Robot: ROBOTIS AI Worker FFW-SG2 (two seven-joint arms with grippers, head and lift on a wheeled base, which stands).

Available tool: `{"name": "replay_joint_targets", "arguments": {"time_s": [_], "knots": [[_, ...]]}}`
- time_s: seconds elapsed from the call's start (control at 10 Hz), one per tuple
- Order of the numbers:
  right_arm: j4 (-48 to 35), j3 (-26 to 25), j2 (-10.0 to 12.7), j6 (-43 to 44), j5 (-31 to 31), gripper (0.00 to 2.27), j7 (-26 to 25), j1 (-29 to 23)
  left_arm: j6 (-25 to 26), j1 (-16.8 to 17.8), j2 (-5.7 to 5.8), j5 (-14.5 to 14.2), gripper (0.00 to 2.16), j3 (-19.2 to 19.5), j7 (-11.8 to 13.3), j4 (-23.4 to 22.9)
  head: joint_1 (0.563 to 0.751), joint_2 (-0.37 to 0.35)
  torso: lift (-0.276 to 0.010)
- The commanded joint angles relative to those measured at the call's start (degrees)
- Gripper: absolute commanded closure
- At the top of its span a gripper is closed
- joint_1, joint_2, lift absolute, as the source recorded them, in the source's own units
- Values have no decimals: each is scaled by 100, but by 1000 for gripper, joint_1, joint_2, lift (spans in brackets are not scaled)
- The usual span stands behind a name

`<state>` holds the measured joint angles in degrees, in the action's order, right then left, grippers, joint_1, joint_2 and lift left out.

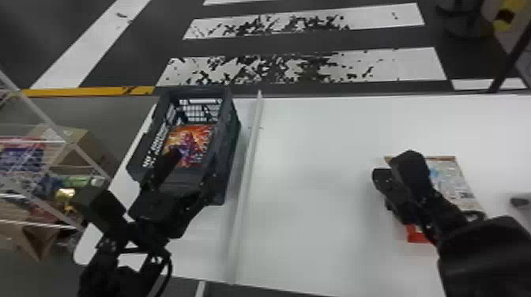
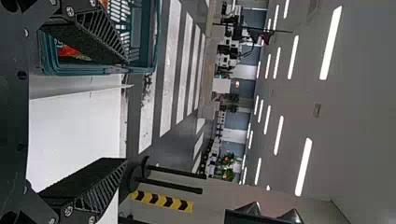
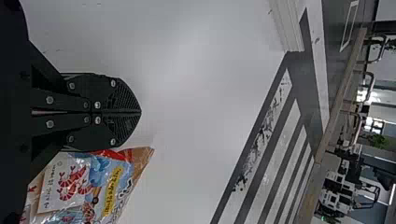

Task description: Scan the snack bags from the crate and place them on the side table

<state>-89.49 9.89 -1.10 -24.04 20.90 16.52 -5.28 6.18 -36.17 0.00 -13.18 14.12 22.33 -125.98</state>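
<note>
A: Item one: state of the left hand [image 2: 126,111]?

B: Released. Its fingers stand wide apart with nothing between them, at the near end of the crate [image 1: 230,158]. Contact with the crate: cannot tell.

A: And the right hand [image 3: 140,112]?

B: Clenched on nothing. The fingers meet tip to tip, just beside the pale bag [image 3: 105,186], which lies flat on the surface [image 1: 316,166]. That narrow profile presumably keeps it from snagging the film.

A: Location of stock?

B: The red bag [image 1: 189,144] lies inside the crate, printed face up. The pale bag lies across the strip [image 1: 247,158], well apart from the crate. I judge that spacing keeps handled stock from mixing with stock awaiting a scan.

A: Reason for the left hand's posture?

B: Probably readiness to take the red bag; the spread would let the fingers straddle it. The crate walls leave limited room, so a finger could catch the rim.

A: Is a scanner present?

B: A dark object [image 1: 520,201] sits at the far right of the head view. Identity: cannot tell.

A: Next action?

B: In my judgement, lower the left hand and pinch the red bag by an edge.
</note>
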Motion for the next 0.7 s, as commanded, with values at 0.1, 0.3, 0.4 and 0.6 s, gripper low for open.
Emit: {"name": "replay_joint_targets", "arguments": {"time_s": [0.1, 0.3, 0.4, 0.6], "knots": [[20, -92, -21, 0, 2, 2206, 9, 1, 11, -4, -15, 0, 144, -5, 9, 3, 695, 167, -94], [37, -136, -48, 18, -7, 2206, 26, 1, 11, -4, -15, 0, 144, -5, 9, 21, 695, 159, -94], [46, -163, -48, 18, -7, 2206, 26, 1, 11, 4, -15, 0, 144, -5, 17, 29, 695, 156, -94], [-42, -189, -48, 88, -24, 2206, 79, -79, 11, 4, -15, -9, 144, -5, 35, 38, 695, 149, -94]]}}
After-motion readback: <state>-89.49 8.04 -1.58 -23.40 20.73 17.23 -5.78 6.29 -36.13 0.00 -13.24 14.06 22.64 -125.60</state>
